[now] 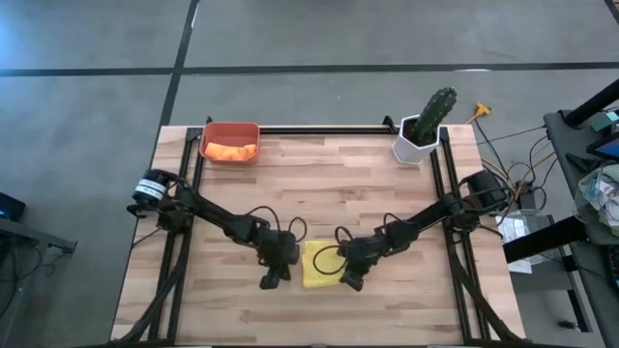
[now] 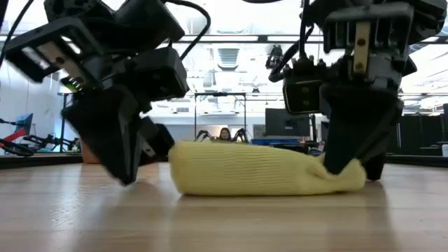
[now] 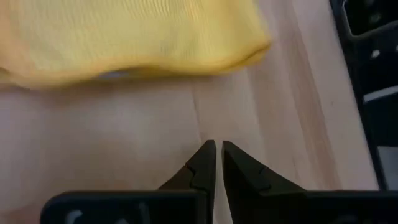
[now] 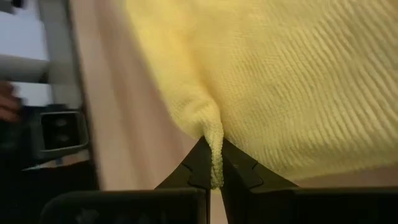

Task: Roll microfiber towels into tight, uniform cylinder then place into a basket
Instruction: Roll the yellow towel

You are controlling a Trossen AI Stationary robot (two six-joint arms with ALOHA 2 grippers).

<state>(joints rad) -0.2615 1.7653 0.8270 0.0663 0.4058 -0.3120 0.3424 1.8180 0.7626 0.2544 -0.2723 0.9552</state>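
The yellow microfiber towel (image 1: 319,267) lies as a thick roll on the table near its front edge. My right gripper (image 1: 350,281) is shut on the roll's right end (image 2: 346,175). My left gripper (image 1: 274,280) stands shut just off the roll's left end (image 2: 182,168), fingertips (image 3: 217,147) low over bare wood with nothing between them. The red-orange basket (image 1: 230,130) sits at the far left with the orange towel (image 1: 232,151) lying in it. My right gripper pinches a small puckered fold of cloth (image 4: 213,146) at the roll's near right end between its two fingers. The fingers slant down from the table's right side. The roll rests on the table, and its right end is drawn into a point at the fingers.
A white pot with a green cactus (image 1: 423,130) stands at the far right corner. Black rails (image 1: 319,128) run along the far edge and both sides. Bare wood lies between the roll and the basket.
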